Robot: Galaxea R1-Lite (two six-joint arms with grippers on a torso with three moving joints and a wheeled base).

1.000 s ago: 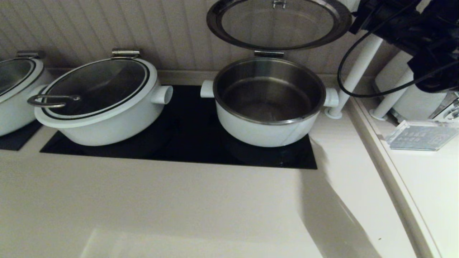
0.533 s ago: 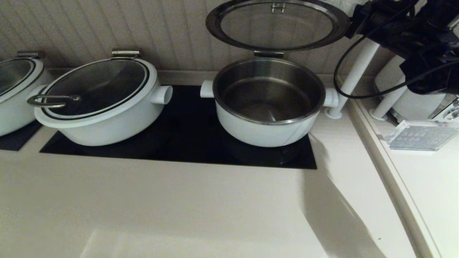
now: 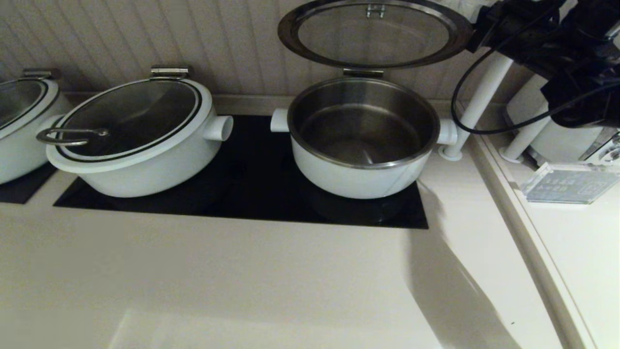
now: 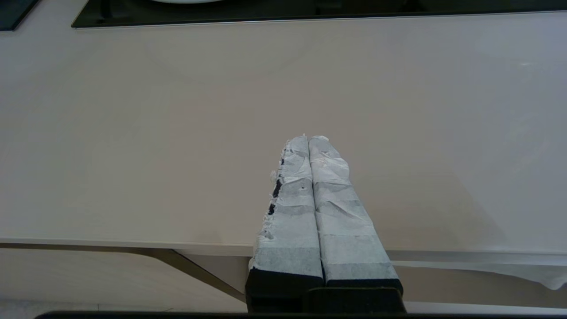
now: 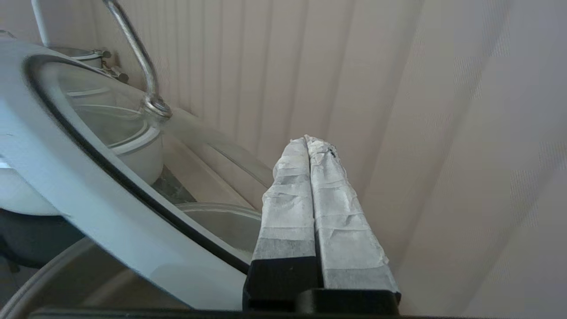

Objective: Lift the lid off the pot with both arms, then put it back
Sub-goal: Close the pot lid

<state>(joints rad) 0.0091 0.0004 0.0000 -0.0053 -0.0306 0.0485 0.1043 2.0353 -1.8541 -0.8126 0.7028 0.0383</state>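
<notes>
The round white pot (image 3: 361,177) stands open on the black cooktop, its steel inside empty. Its glass lid (image 3: 373,34) is swung up on the steel hinge (image 3: 363,72) and stands tilted against the back wall. My right arm (image 3: 547,39) reaches in at the lid's right edge. In the right wrist view my right gripper (image 5: 308,139) is shut and empty, beside the lid's white rim (image 5: 66,168), apart from the steel bar handle (image 5: 137,57). My left gripper (image 4: 308,138) is shut and empty above the bare counter near its front edge.
A wider white pot with its lid down (image 3: 135,140) sits on the left of the cooktop (image 3: 252,194). Another pot (image 3: 19,116) is at the far left. White posts (image 3: 484,92) and a clear plastic stand (image 3: 566,182) are at the right.
Over the last second the lid and my right arm shifted slightly down and left. In the last half second nothing moved.
</notes>
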